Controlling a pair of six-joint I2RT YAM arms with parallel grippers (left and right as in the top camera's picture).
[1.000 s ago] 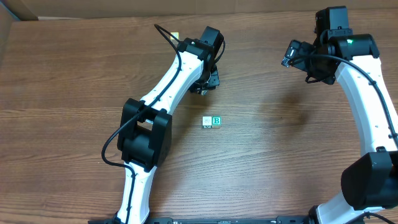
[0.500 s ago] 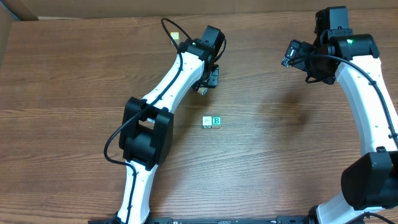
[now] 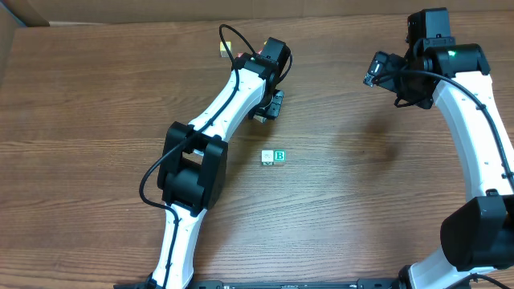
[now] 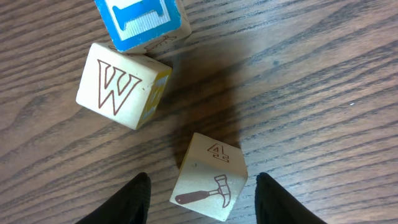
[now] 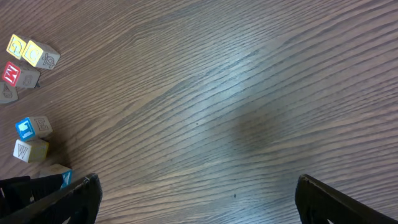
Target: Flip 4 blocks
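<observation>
Left pincer [image 4: 202, 190] is low over the desk [image 3: 96, 96], far side, in overhead. Its jaws are spread, one on each side of the hammer block [image 4: 209, 180], and we see a thin gap on both sides, so nothing is pinched. The hammer block sits on the wood, turned a bit askew, with a brown hammer on the near face and a "4" on top.

The W block [image 4: 121, 86] lies up and to the left, apart from the hammer block. It has a brown W on a cream face and a yellow side. The blue-print block [image 4: 143, 22] touches it at the top edge of the wrist view.

The B block [image 3: 279, 156] sits mid-desk with its green B up, and the pale block [image 3: 267, 158] is touching its left side. Both are well apart from either arm.

Right pincer [image 5: 199, 202] is up at the far right with its jaws spread wide, and only bare wood shows between them. Its camera also catches the red M block [image 5: 11, 73] and two yellow blocks [image 5: 28, 51] at the left edge.
</observation>
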